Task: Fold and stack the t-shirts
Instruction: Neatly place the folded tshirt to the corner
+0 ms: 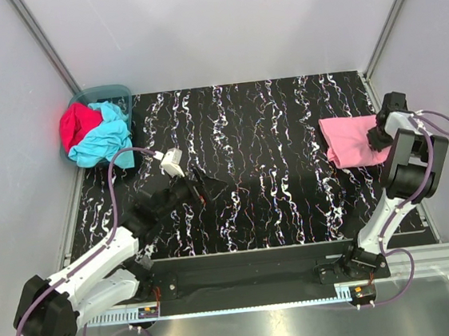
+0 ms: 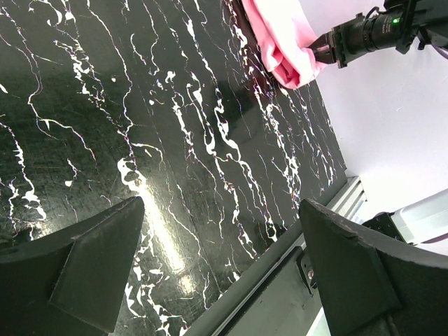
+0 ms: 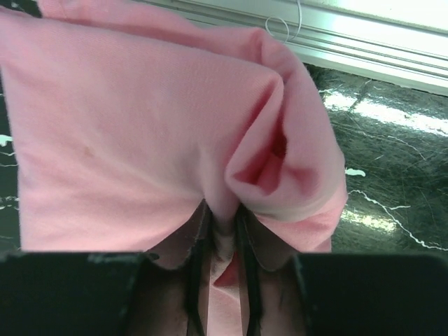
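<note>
In the right wrist view, the pink t-shirt (image 3: 126,133) runs off the left and top edges. A fold of it hides the tips of the right pincer (image 3: 222,220), and whether they pinch it is unclear. Upper left in the top view, the turquoise t-shirt (image 1: 101,141) covers much of the red t-shirt (image 1: 75,126) and the basket (image 1: 108,90).
</note>
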Robot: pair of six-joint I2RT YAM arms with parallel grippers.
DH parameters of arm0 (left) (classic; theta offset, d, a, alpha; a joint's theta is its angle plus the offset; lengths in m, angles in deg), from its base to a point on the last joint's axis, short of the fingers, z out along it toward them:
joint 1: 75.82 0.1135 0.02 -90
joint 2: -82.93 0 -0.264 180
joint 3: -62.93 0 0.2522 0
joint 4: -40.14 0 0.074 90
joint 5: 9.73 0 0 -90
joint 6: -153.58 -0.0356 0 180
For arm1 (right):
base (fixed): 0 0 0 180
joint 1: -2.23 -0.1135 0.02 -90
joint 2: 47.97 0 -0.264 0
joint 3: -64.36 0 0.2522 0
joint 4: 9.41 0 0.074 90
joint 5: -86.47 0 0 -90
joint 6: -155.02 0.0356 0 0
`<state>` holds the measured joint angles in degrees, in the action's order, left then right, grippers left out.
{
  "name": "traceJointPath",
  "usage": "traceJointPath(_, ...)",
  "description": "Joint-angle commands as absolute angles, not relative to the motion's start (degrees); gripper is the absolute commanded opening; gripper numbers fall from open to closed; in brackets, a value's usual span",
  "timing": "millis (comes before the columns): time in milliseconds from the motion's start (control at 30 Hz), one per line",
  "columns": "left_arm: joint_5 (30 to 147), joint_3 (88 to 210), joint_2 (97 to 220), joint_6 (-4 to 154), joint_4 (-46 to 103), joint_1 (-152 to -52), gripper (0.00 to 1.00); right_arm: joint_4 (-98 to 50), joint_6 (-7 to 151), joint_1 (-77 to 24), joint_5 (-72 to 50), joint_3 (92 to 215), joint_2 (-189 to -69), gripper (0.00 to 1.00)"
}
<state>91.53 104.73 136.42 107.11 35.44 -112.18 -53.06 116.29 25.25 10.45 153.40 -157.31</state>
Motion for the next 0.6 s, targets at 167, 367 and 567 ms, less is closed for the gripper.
traceJointPath(167,91.87,106.49,134.70,106.65,37.63,-111.85,0.99,-49.65,114.07,25.25,12.29,153.09,-148.87,0.27)
traceJointPath(367,92.13,107.80,131.02,106.30,33.50,-111.85,0.99,-39.71,112.40,25.34,17.73,146.76,-149.39,0.24)
traceJointPath(567,90.91,108.25,124.51,104.81,27.35,-111.85,0.99,-36.18,107.39,25.78,21.96,149.30,-152.47,0.23)
